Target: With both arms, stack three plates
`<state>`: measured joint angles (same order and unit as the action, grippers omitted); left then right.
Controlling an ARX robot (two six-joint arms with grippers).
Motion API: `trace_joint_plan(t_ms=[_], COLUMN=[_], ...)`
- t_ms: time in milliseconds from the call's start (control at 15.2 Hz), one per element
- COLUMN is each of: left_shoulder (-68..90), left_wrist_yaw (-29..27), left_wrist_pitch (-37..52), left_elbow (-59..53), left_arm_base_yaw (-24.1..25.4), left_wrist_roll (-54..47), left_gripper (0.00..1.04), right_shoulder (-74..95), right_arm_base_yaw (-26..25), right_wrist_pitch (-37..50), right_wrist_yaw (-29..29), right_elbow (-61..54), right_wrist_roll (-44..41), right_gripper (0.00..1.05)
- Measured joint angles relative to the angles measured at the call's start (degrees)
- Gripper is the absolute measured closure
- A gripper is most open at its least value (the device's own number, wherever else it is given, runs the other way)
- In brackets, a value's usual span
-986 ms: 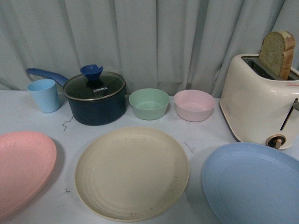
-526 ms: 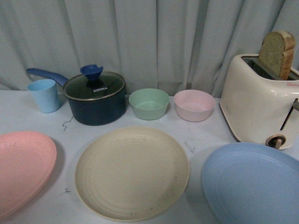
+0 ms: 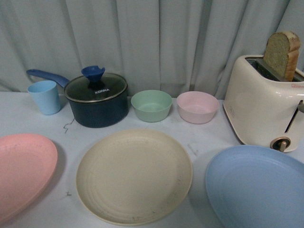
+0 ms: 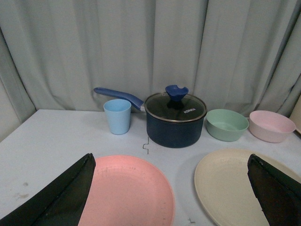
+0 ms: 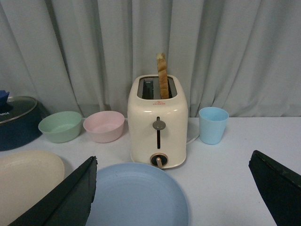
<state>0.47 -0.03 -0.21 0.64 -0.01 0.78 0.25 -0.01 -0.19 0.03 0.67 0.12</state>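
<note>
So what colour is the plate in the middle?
Cream-beige; the middle plate shows best in the front view.

table (image 3: 204, 142), near centre: middle plate (image 3: 134, 175) | 9 o'clock: left plate (image 3: 23, 173), apart | 3 o'clock: right plate (image 3: 256, 187), apart | 11 o'clock: saucepan (image 3: 97, 107), lid (image 3: 95, 88) on, cup (image 3: 44, 97) left of it | 12 o'clock: left bowl (image 3: 151, 105) | 1 o'clock: right bowl (image 3: 197, 107) | 2 o'clock: toaster (image 3: 263, 102) behind right plate, bread slice (image 3: 282, 54) in slot

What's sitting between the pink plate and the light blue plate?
The cream plate lies flat between the pink plate and the light blue plate, touching neither. The front view shows this.
</note>
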Motion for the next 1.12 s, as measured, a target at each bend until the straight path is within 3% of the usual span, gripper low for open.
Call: trace_joint_plan(t_ms=[1117], left_shoulder=[0.0], left_wrist_yaw=[0.0], left_wrist_pitch=[0.0], left_elbow=[0.0], left_arm_base_yaw=[0.0], left_wrist_roll=[0.0], left_gripper=[0.07], right_shoulder=[0.0], right_arm_base_yaw=[0.0], right_wrist_pitch=[-0.02], right_wrist_yaw=[0.0], right_elbow=[0.0], right_wrist_roll=[0.0], right_gripper=[0.06])
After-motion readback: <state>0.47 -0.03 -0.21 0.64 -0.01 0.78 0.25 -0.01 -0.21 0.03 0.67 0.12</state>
